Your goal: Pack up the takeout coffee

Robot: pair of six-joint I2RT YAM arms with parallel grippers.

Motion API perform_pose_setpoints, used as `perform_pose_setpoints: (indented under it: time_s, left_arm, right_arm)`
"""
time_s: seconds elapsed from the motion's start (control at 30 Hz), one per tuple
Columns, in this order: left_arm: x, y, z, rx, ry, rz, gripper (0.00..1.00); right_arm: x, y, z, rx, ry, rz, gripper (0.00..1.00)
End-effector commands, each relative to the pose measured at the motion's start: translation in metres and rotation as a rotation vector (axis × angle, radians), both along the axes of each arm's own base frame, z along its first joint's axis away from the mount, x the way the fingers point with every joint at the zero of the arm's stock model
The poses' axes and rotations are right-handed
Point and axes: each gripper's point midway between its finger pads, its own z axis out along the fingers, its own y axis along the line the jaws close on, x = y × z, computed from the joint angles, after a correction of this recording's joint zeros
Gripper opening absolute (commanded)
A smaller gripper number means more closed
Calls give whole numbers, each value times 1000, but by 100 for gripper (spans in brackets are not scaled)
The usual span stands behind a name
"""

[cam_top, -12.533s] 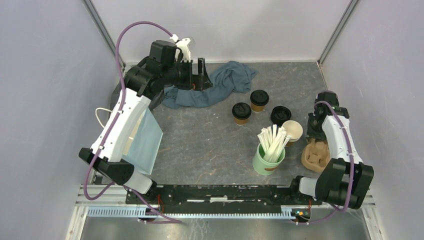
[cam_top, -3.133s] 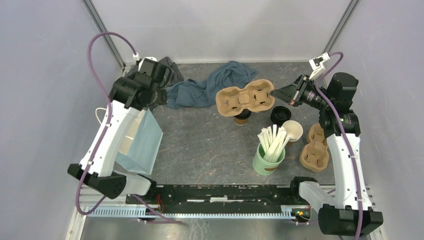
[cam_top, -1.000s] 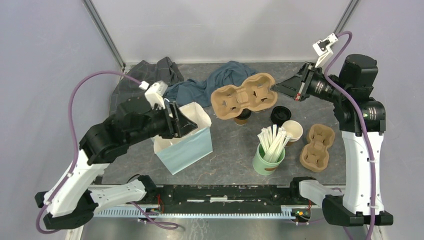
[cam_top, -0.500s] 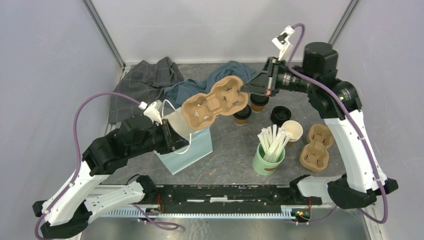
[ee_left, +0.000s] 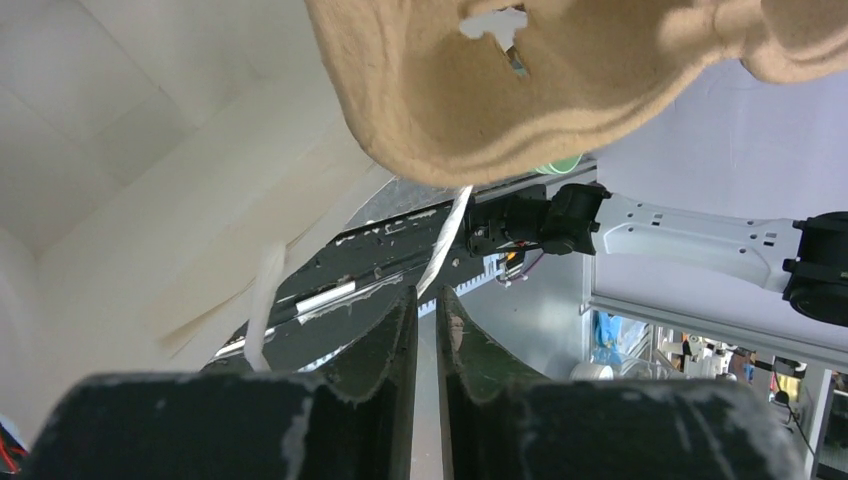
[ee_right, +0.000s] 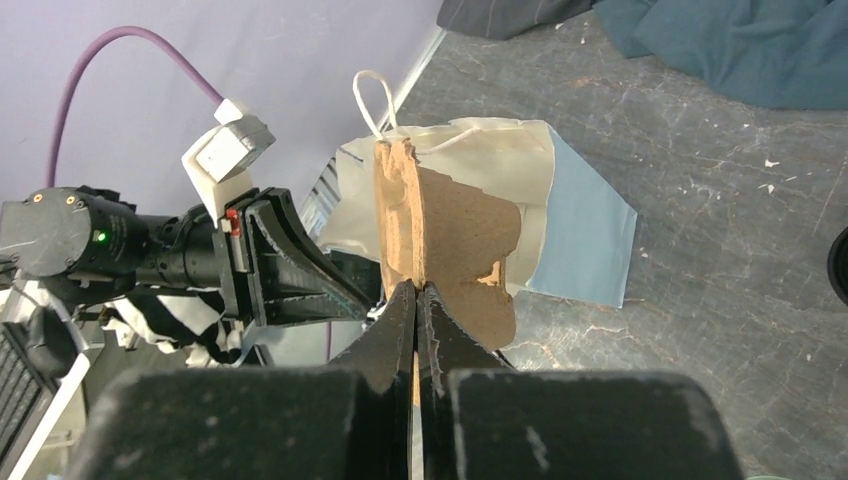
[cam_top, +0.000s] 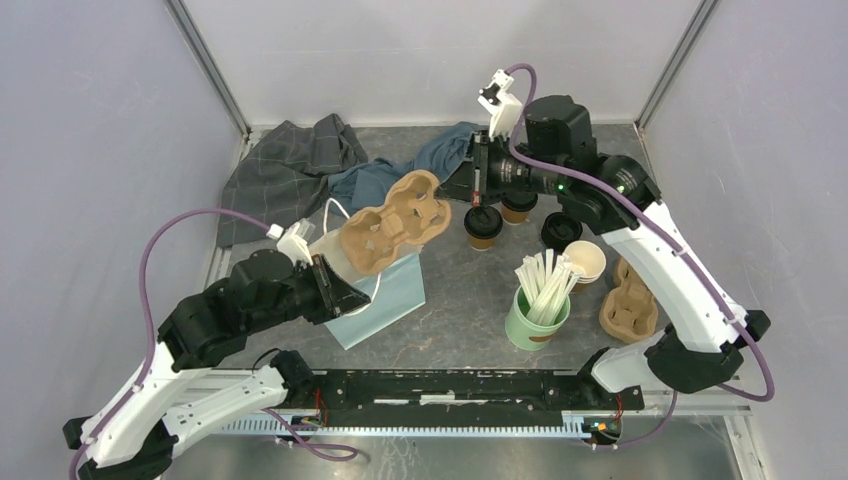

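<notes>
Grey table: carries everything. Plaid cloth: lies crumpled at the far left corner, touches the blue cloth bunched beside it. Pale blue paper bag: stands open near the left front, white inside, handle loop up. Moulded pulp cup carrier: hangs tilted over the bag's open mouth, off the table. Spare carriers: sit stacked at the right edge. Right gripper: reaches in from the far right, clamps tight on the carrier's rim. Left gripper: sits at the bag's near rim, fingers drawn almost together with only a slit between; cannot tell whether paper or handle is pinched. Green cup: stands right of centre, full of wooden stirrers. Lidless cups: nest just beyond it. Lidded kraft cups: stand on the table behind the green cup, outside the bag, the farther one partly under the right arm. Loose black lid: rests beside them.
</notes>
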Motion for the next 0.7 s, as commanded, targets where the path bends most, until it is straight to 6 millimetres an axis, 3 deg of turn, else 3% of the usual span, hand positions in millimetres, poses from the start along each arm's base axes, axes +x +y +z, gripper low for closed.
perform_pose_setpoints:
  time_s: [0.0, 0.4, 0.67]
  left_arm:
    - [0, -2, 5, -62, 17, 32, 18]
    - [0, -8, 3, -60, 26, 11, 18]
    - [5, -13, 15, -68, 12, 8, 20]
  right_arm:
    - [10, 8, 9, -22, -78, -62, 0]
    - [4, 52, -29, -173, -106, -31, 0]
    - [1, 34, -15, -160, -138, -78, 0]
